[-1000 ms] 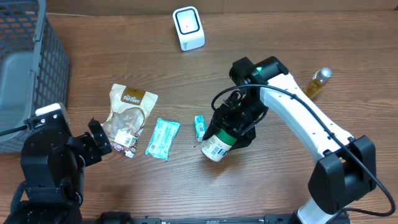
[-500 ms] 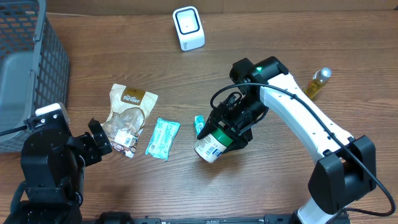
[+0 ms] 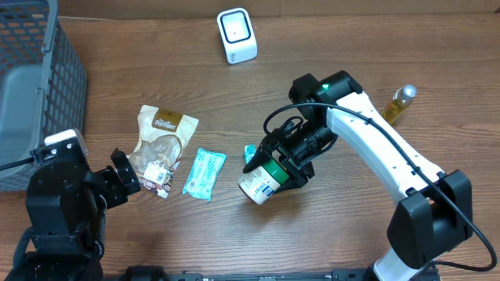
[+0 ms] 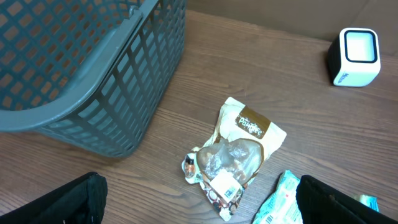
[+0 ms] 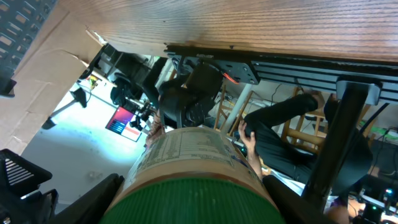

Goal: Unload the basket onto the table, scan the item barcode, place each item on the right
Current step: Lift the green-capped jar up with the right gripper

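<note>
While my right pincer (image 3: 287, 161) stays clamped across the can (image 3: 256, 186), what has changed in the last second is the can's pose. The wrist has rolled, and the can's white labelled end has swung out to the pincer's left and a little toward me. The can now lies steeply tilted below the fingers rather than tucked under them. Its free end hangs just beside the small teal packet (image 3: 250, 153), and I cannot tell whether the two touch. In the wrist view the green lid sits right against the pincer and a panel of fine print curves away from it. The table shows along the top of that view, so the wrist is well turned over. I can pick out the barcode on the face that shows from above. I take it that the grasp is done and I am partway through turning the label outward. The scan itself is not yet begun: the scanner (image 3: 237, 35) stands well ahead of the pincer and somewhat to its left, far from the can. The can must be carried to it with the code facing its window, and such a tilted grip on a round wall could slip. My left pincer (image 3: 126, 176) rests wide open and empty, far to the left, with the snack bag (image 3: 162, 147) just to the right of it.
</note>
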Tool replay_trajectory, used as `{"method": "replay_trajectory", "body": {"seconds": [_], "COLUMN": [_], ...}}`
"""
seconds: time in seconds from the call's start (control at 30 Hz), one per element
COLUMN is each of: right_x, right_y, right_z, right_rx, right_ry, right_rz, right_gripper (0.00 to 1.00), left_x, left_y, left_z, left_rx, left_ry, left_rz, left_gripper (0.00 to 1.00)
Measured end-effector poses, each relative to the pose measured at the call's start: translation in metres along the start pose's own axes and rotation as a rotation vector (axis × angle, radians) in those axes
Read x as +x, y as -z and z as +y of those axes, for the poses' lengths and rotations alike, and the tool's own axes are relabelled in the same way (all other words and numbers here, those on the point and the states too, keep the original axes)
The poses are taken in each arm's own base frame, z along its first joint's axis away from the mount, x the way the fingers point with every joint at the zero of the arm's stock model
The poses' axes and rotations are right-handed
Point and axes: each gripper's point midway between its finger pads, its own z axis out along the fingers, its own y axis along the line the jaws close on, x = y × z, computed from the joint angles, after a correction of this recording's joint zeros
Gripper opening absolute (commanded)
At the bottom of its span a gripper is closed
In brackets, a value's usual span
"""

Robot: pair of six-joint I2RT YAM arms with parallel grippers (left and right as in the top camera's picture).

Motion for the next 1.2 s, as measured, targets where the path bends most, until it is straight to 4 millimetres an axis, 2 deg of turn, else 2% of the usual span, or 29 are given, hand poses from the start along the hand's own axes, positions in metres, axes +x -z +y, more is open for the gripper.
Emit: {"method": "replay_trajectory", "body": {"seconds": [0.67,0.73,0.87,0.9,1.2], "right_x": [0.000,-0.002,-0.012,-0.016,-0.061], "right_y": [0.000,0.000,0.000,0.001,0.013], "right_z": [0.001,0.001,-0.006,-0.009,-0.029], "right_rx": [-0.004,-0.002,0.046,0.067,0.232], "right_ry": [0.002,0.012,0.027,0.034,0.109], "right_rz": [0.002,-0.007,-0.058,-0.080,-0.300], "right_gripper": [0.28,0.33,0.36,0.44,0.43], "left_x": [0.000,0.000,0.000,0.000,0.000], "left_y": [0.000,0.000,0.000,0.000,0.000], "left_z": [0.000,0.000,0.000,0.000,0.000], "left_rx": [0.000,0.000,0.000,0.000,0.000], "left_ry": [0.000,0.000,0.000,0.000,0.000], "left_rz": [0.000,0.000,0.000,0.000,0.000], "left_gripper": [1.00,1.00,1.00,1.00,1.00]}}
